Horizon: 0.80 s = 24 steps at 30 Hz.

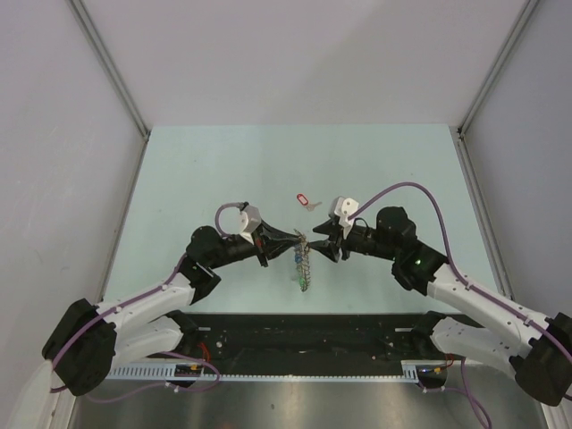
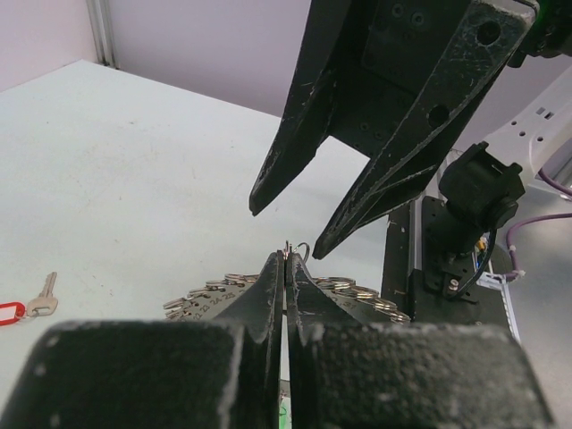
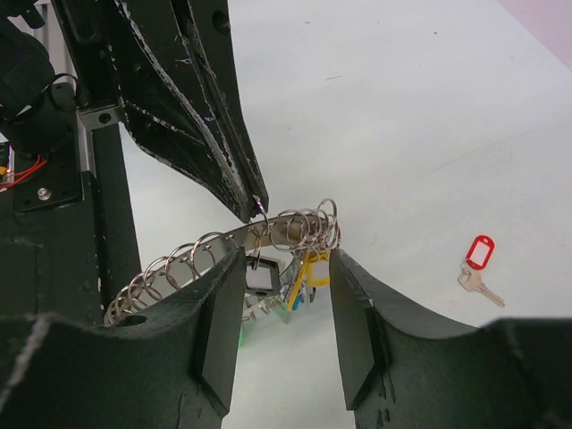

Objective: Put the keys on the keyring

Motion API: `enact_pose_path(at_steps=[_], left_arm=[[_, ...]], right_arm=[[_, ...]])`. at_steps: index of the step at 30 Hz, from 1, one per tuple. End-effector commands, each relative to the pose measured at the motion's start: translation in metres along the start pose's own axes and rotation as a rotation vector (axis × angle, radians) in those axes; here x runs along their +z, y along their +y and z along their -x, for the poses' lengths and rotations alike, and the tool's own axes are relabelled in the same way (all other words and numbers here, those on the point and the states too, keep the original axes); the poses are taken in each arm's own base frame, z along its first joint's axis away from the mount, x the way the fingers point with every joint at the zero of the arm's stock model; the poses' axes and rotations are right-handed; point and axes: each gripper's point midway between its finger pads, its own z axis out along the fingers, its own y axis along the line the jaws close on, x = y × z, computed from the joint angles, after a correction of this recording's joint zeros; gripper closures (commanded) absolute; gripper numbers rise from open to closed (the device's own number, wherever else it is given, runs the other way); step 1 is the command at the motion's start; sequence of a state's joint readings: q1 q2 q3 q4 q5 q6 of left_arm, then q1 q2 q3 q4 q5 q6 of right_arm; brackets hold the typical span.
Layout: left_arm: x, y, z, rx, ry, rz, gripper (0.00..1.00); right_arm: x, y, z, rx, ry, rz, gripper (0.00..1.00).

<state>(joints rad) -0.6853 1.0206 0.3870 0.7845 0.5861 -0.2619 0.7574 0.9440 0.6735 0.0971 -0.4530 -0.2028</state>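
Grey wire makes up the one keyring [image 3: 284,222], and we count one claw on it and one loose key [image 3: 481,284]. The left claw [image 2: 286,259] has its fingers pressed together, pinching the thin wire right at its tips. The right claw [image 3: 286,268] stands apart, one finger on each side of the keyring, and we see no contact with it. Small loops [image 3: 183,259] crowd the wire, well over ten and too packed for an exact count. At least four tags [image 3: 316,268] hang under it between the right claw's fingers: grey, yellow, blue and green. From above, the keyring [image 1: 304,264] shows edge-on, hanging below the meeting tips of the left claw [image 1: 301,237] and right claw [image 1: 315,247], its long axis running from them back toward the arm bases. The key [image 1: 313,207], with a red tag, lies flat on the table [image 1: 223,170] beyond both claws, well apart from the keyring, its blade end nearer the right claw than its tag.
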Motion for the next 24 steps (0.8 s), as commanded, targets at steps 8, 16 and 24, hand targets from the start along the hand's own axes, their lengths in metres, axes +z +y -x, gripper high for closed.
enact_pose_path(at_steps=[8, 16, 24], left_arm=[[0.002, -0.009, 0.038, 0.066, -0.137, -0.014, 1.00], [0.004, -0.008, 0.042, 0.058, -0.194, 0.037, 0.99], [0.000, -0.001, 0.049, -0.022, -0.306, 0.147, 1.00]], right_arm=[[0.012, 0.003, 0.010, 0.011, -0.042, 0.045, 0.59], [0.017, 0.015, 0.002, -0.017, -0.012, 0.073, 0.94], [0.022, 0.012, -0.012, -0.127, 0.066, -0.037, 1.00]])
